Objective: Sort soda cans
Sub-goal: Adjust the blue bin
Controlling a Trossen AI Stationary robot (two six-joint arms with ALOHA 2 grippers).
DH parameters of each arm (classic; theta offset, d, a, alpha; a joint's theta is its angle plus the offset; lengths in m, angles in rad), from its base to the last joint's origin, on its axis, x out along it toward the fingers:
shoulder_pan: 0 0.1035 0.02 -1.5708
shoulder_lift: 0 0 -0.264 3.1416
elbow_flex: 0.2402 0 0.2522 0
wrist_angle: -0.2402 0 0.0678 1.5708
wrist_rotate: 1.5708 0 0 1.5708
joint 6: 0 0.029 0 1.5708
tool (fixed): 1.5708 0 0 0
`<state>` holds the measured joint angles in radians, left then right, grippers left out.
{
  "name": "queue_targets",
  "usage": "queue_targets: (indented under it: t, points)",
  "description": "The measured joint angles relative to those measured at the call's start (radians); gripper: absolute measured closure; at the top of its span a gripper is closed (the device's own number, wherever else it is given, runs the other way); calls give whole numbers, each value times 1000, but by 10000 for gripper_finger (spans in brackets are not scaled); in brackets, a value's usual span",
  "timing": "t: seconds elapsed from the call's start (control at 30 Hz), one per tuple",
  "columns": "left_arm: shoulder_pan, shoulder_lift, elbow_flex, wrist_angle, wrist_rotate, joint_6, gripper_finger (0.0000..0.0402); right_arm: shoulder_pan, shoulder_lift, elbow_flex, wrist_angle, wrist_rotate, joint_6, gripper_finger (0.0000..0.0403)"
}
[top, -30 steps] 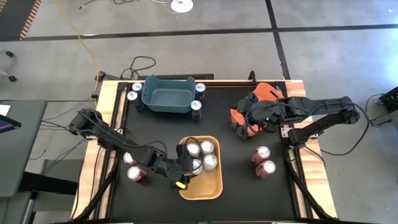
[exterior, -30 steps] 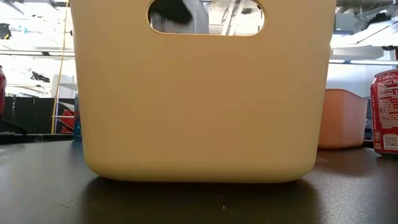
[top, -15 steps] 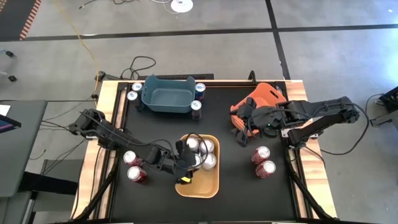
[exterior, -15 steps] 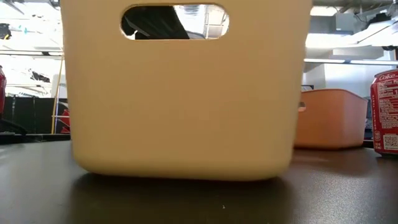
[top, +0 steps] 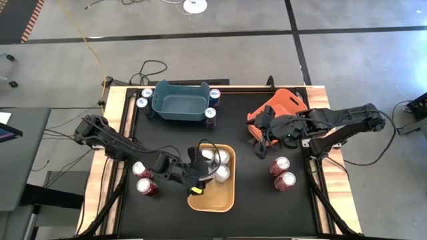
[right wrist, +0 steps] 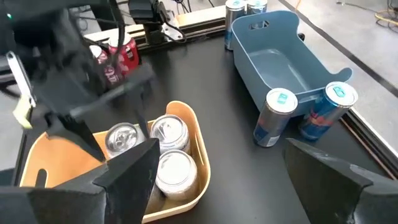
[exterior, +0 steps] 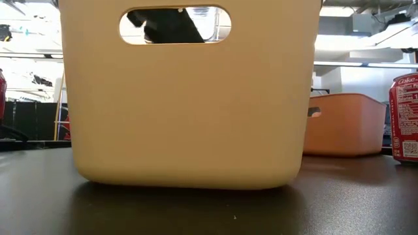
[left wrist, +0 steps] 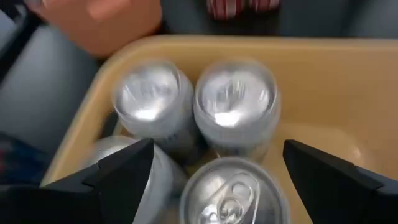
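Note:
The yellow-orange bin (top: 212, 193) sits at the table's middle near edge and holds several silver cans (top: 221, 173) (left wrist: 236, 102) upright. My left gripper (top: 198, 172) (left wrist: 217, 146) is open above them, one finger on each side of the nearest silver can (left wrist: 231, 196). My right gripper (top: 259, 143) (right wrist: 221, 146) is open beside the orange bin (top: 283, 103), holding nothing. Dark blue cans (top: 210, 114) (right wrist: 277, 115) stand around the teal bin (top: 179, 101). Red cans stand right (top: 279, 165) and left (top: 139, 170) of the yellow bin. My left gripper reaches over the yellow bin's left wall (top: 191, 183), slanting down from the table's left. Its fingers (left wrist: 124, 171) stand wide on either side of the nearest silver can's top (left wrist: 231, 196). Whether they touch that can or the bin I cannot tell.
In the low view the yellow bin's wall (exterior: 189, 98) fills most of the picture, with the orange bin (exterior: 346, 124) and a red can (exterior: 405, 117) behind to its right. Bare black table (top: 250, 193) lies between the yellow bin and the right red cans.
The yellow bin has slid a little toward the table's left edge, cans still upright inside it. My left gripper has moved with it, staying over the cans. My right gripper has drawn slightly off the orange bin toward the near edge.

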<state>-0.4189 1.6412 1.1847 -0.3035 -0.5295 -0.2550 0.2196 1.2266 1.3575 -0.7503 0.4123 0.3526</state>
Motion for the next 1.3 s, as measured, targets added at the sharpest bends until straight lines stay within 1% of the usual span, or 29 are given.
queue_targets:
  t: [0.13,0.17,0.23,0.3,0.37,0.4,0.47,0.53,0.6,0.67,0.77,0.83,0.87,0.93,1.0,1.13,1.2,1.3]
  points:
    - [-17,-64,15,-25,-13,24,46,2,6,0,-17,4,21,47]
    - [-21,-84,15,-34,-27,24,46,-1,9,0,-33,8,32,47]
    - [-28,-125,15,-74,-88,26,46,-15,20,0,-72,27,39,47]
    - [-33,-175,8,-137,-182,40,46,-29,24,-1,-148,76,41,51]
    - [-33,-226,-24,-179,-239,69,47,-55,29,-9,-196,156,50,61]
    - [-28,-257,-50,-173,-240,79,49,-72,29,-20,-203,188,50,68]
    - [-4,-315,-112,-154,-217,92,53,-115,29,-58,-178,210,35,82]
    - [33,-372,-183,-106,-202,101,58,-172,35,-108,-92,172,-9,97]
    - [80,-420,-254,-75,-196,112,62,-229,40,-161,5,84,-48,108]
    - [133,-457,-319,-33,-192,144,64,-283,50,-211,58,11,-70,116]
    - [218,-499,-388,-15,-185,204,66,-354,57,-254,72,-14,-71,121]
    - [287,-513,-414,-1,-164,233,66,-393,60,-274,87,-14,-70,121]
    - [327,-517,-428,4,-136,246,66,-408,61,-280,96,-14,-66,121]
    - [407,-519,-442,40,-55,279,66,-425,64,-286,93,-17,-66,121]
    - [483,-517,-446,61,16,309,66,-426,68,-286,129,-20,-66,121]
    - [611,-509,-447,103,92,395,74,-413,68,-285,253,-21,-77,121]
    - [667,-510,-447,113,138,436,84,-404,68,-285,332,-21,-103,122]
    - [739,-509,-447,108,228,459,107,-385,68,-285,462,-19,-138,122]
